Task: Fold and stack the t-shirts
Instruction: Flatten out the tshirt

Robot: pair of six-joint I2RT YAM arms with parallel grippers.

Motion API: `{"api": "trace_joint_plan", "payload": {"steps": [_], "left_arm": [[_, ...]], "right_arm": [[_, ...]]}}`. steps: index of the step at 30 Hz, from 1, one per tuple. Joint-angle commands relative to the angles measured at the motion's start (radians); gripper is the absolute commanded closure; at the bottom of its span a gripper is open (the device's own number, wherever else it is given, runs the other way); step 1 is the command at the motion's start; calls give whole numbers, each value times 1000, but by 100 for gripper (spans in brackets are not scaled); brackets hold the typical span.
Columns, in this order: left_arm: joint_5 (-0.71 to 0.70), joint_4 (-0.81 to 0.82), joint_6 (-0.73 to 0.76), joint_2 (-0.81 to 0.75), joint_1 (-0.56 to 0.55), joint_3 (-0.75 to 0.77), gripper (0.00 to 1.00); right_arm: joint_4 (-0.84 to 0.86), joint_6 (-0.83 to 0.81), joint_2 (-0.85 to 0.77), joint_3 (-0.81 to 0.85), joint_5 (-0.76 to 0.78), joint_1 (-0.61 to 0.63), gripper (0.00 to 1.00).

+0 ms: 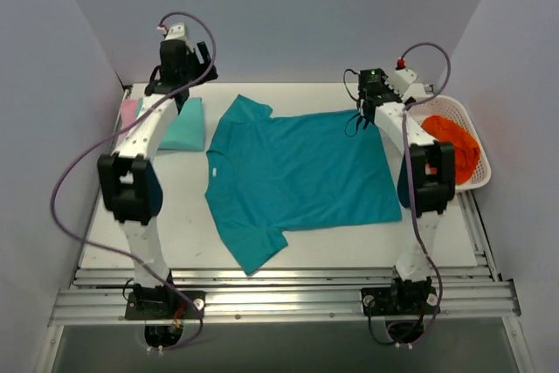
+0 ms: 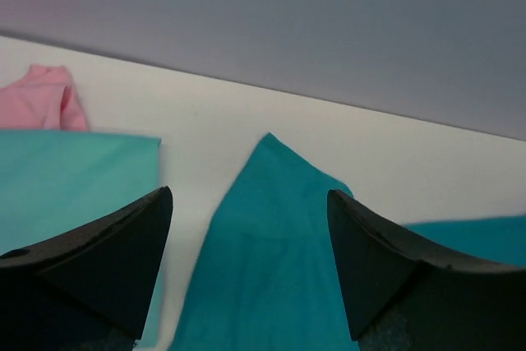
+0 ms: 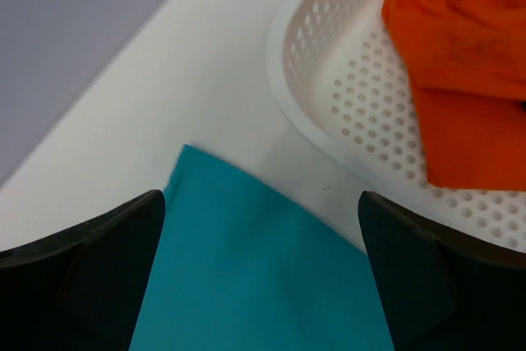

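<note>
A deep teal t-shirt (image 1: 301,176) lies spread flat on the white table, neck to the left, hem to the right. My left gripper (image 1: 188,93) is open and empty, hovering above its far sleeve (image 2: 271,260). A folded aqua-mint t-shirt (image 1: 185,124) lies at the far left, and it also shows in the left wrist view (image 2: 74,187). A pink t-shirt (image 1: 129,113) peeks out beside it (image 2: 45,100). My right gripper (image 1: 361,121) is open and empty above the teal shirt's far hem corner (image 3: 255,269).
A white perforated basket (image 1: 472,185) stands at the right edge, close to the right gripper, and shows in the right wrist view (image 3: 345,96). An orange cloth (image 1: 454,141) lies in it (image 3: 460,55). Grey walls enclose the table on three sides.
</note>
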Motion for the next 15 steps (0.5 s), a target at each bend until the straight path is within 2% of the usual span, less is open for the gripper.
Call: {"api": "trace_joint_plan", "payload": {"steps": [1, 2, 3, 5, 7, 10, 11, 13, 14, 15], "left_arm": [[-58, 139, -58, -359, -41, -349, 16], [-91, 180, -63, -485, -59, -444, 16], [-111, 194, -81, -541, -102, -618, 16], [-150, 200, -98, -684, -148, -760, 15], [-191, 184, -182, -752, -219, -932, 15], [-181, 162, -345, -841, -311, -1074, 19], [-188, 156, -374, -873, -345, -1145, 20], [-278, 133, -428, -901, -420, -1192, 23], [-318, 71, -448, -928, -491, -1218, 23], [-345, 37, -500, -942, -524, -1232, 23]], "right_arm": [[84, -43, -338, -207, 60, 59, 1], [89, -53, -446, -272, 101, 82, 1], [87, -52, -503, -401, 135, 140, 1], [87, -29, -658, -535, 193, 209, 1], [84, 77, -751, -726, 157, 272, 2], [88, 208, -895, -888, 19, 314, 3], [68, 242, -954, -966, 23, 343, 3], [-18, 342, -1015, -1037, 122, 435, 2], [-67, 405, -1065, -1064, 166, 541, 1], [-174, 477, -1085, -1107, 199, 593, 0]]}}
